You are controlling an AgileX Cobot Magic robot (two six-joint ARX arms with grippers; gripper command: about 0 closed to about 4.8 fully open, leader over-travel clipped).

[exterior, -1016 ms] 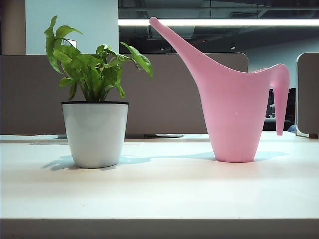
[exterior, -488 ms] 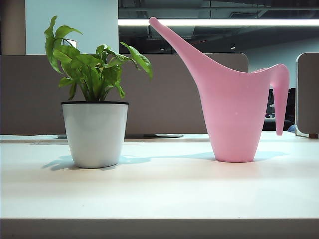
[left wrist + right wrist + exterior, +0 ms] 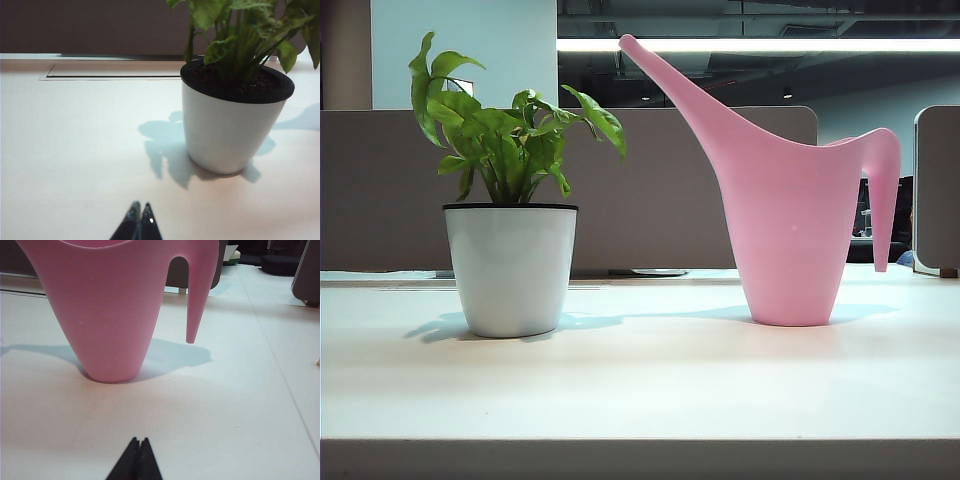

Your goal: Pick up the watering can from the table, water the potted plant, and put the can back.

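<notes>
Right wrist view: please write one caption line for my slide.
Shut right gripper low over the white table, facing the upright pink watering can, not touching it.

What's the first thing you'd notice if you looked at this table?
The tall pink watering can on the right, its long spout pointing toward the leafy potted plant on the left. Both stand apart on the white table. The left gripper and right gripper hang shut, touching nothing.

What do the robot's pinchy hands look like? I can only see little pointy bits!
Only the tips show. The left gripper has two thin black jaws that taper to points, a bit shiny, with a tiny white glint on one. The right gripper looks the same: two slim, dark, pointed jaws with a matte finish. No cables, markings or arm bodies appear in any view, and the outside camera shows no arms.
</notes>
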